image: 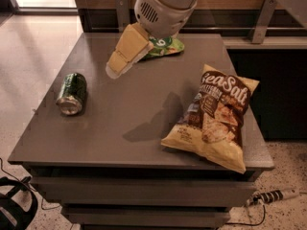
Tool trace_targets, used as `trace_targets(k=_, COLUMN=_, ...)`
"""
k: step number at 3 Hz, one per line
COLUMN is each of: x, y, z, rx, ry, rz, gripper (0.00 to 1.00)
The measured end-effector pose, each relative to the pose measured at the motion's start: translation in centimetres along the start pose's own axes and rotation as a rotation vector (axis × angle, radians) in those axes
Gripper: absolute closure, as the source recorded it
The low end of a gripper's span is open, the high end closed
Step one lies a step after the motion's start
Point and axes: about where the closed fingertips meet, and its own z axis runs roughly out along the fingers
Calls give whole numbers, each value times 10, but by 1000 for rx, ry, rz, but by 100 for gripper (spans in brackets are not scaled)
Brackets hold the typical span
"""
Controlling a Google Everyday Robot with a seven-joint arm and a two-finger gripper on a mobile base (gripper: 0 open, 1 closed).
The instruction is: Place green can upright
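Can (72,93), dark green with silver ends, lies on its side near the left edge of a grey table (124,143). One silver end faces the front of the table, and the body points back and slightly to the right. It is not upright. Nothing touches it.

The gripper (115,70) hangs in the air above the back middle of the table, to the right of the can and behind it, well apart from it. It is a beige wedge that slants down and to the left from a round white arm (163,4) entering at the top. From this angle it is not possible to make out how far the gripper is open. Nothing shows in its grasp. Its dark shadow (153,121) falls on the tabletop near the centre.

A green bag (170,46) lies at the back of the table, partly hidden behind the arm. A large yellow and brown bag (213,116) printed "Sea Salt" lies flat on the right side, with its lower corner reaching the front right edge.

On the speckled floor, a white power strip (273,195) with a cable lies at lower right, and a black object (14,205) sits at lower left.
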Motion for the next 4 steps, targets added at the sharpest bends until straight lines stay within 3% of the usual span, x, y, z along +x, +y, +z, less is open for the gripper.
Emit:
trace_targets(k=1, x=-21, y=6, z=29, rx=17, ry=77, rz=89, gripper=0)
trace_targets(k=2, x=-45, y=3, z=59, rx=-1, ry=114, rz=145, gripper=0)
trace_targets(k=3, x=-65, y=6, z=88, rx=-32, ry=131, rz=181, gripper=0)
trace_targets(k=4, x=-80, y=23, z=107, rx=-29, ry=137, rz=198, gripper=0)
